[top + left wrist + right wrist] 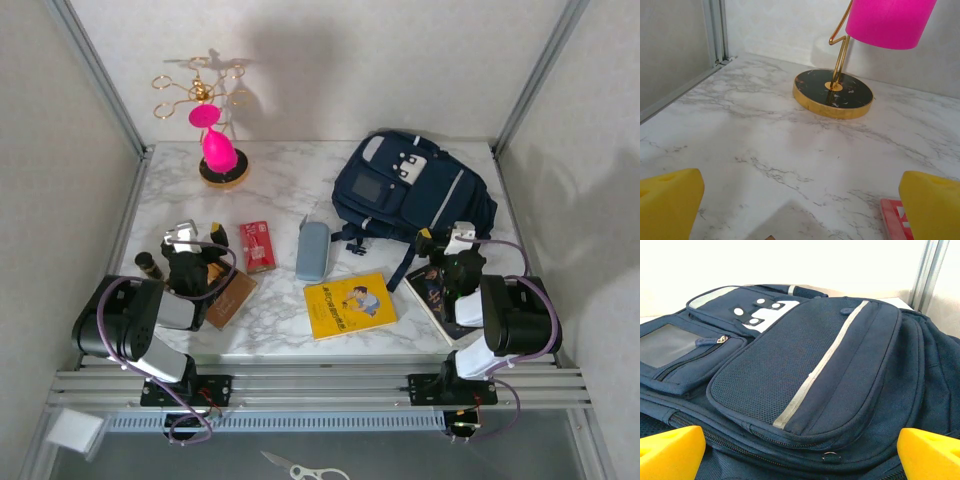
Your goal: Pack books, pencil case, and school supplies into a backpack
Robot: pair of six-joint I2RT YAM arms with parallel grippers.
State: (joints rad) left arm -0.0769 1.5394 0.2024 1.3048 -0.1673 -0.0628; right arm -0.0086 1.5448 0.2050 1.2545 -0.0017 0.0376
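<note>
Top external view: the large navy-blue fabric backpack (412, 190) lies at the upper right of the white marble table (280, 170), apparently zipped shut. The yellow paperback book (349, 304), grey-blue soft pencil case (313, 250) and flat red box (258, 245) lie loose at centre. Opening the main zip first, with one arm bracing the fabric, seems wisest. Left wrist view: the left gripper (800, 210) is spread wide and empty over bare marble, yellow fingertips (670, 200) at the bottom corners. Right wrist view: the right gripper (800, 455) gapes equally, holding nothing, close before the backpack's front pocket.
</note>
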